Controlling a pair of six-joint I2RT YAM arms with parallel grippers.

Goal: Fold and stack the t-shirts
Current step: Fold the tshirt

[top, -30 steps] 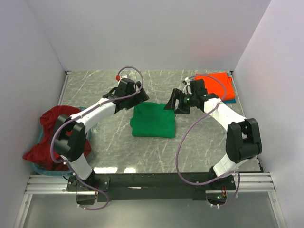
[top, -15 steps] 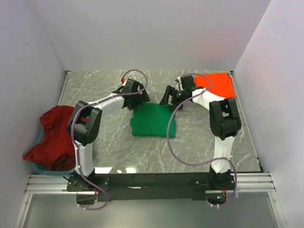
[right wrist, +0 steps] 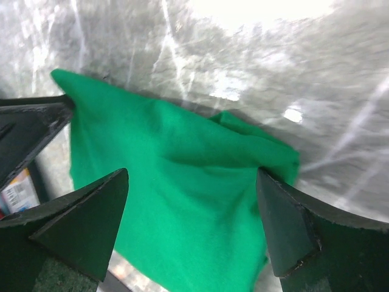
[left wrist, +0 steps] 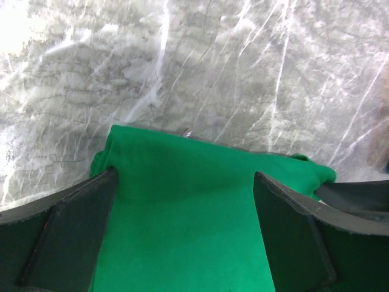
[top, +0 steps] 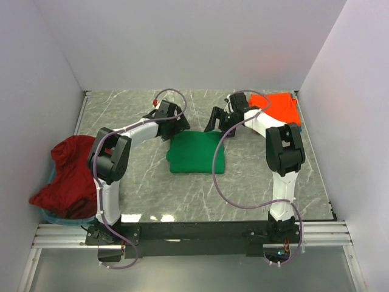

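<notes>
Green t-shirt (top: 196, 152) sits folded into a plain, tidy rectangle at the middle of the desk (top: 255, 188), with a speck of white (left wrist: 187, 132) at its far edge, too small to read. Left jaws and right jaws both gape wide, released, straddling that far edge and gripping nothing. Orange-red t-shirt (top: 281, 106) lies folded in the far right corner, and the dark red t-shirt (top: 70, 176) is heaped at the left edge.

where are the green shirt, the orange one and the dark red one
green t-shirt (top: 196, 153), top external view, middle of the folded cloth
orange-red t-shirt (top: 284, 106), top external view, middle of its exposed top face
dark red t-shirt (top: 67, 176), top external view, middle of the crumpled heap
</notes>
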